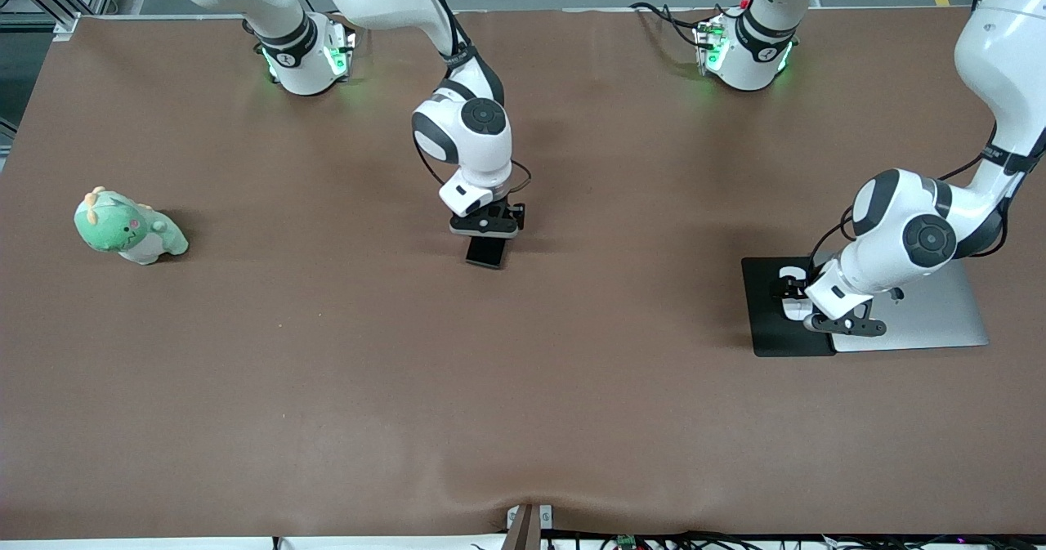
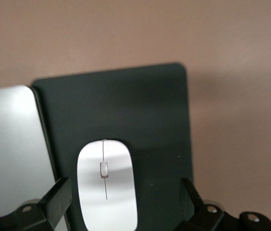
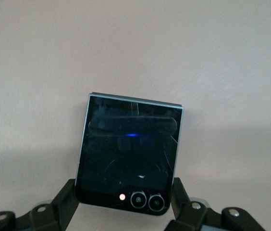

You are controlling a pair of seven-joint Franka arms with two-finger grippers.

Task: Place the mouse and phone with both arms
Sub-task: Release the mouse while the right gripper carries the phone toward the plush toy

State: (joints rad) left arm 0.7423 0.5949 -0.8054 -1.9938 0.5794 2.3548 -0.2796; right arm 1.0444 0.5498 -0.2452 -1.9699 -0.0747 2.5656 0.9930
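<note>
A: Where is the left gripper (image 2: pixel 121 204) now?

B: It is low over the black mat (image 2: pixel 140 115), and the mouse (image 2: pixel 107 185) lies on the mat between its fingers (image 2: pixel 58 197). The fingers are apart, with a gap on each side of the mouse, so I judge nothing is clamped. The mat lies just beside a silver laptop (image 1: pixel 923 313).

A: And the right gripper (image 3: pixel 121 202)?

B: It is down at the middle of the brown surface (image 1: pixel 327 370). The phone (image 3: pixel 129 161) sits between its fingers (image 3: pixel 66 197), which are against the two edges of the phone. It is just closing on the phone, but I cannot tell if the phone still rests on the surface.

A: Which step is this, you think?

B: I think it is the step of picking up the phone. The mouse seems already placed, so the left arm needs only to rise straight up without touching it. The right gripper must close on the phone and carry it gently, because a tilted phone may slip

A: The green plush toy (image 1: pixel 129 227)?

B: Well apart from both grippers, it does not disturb
</note>
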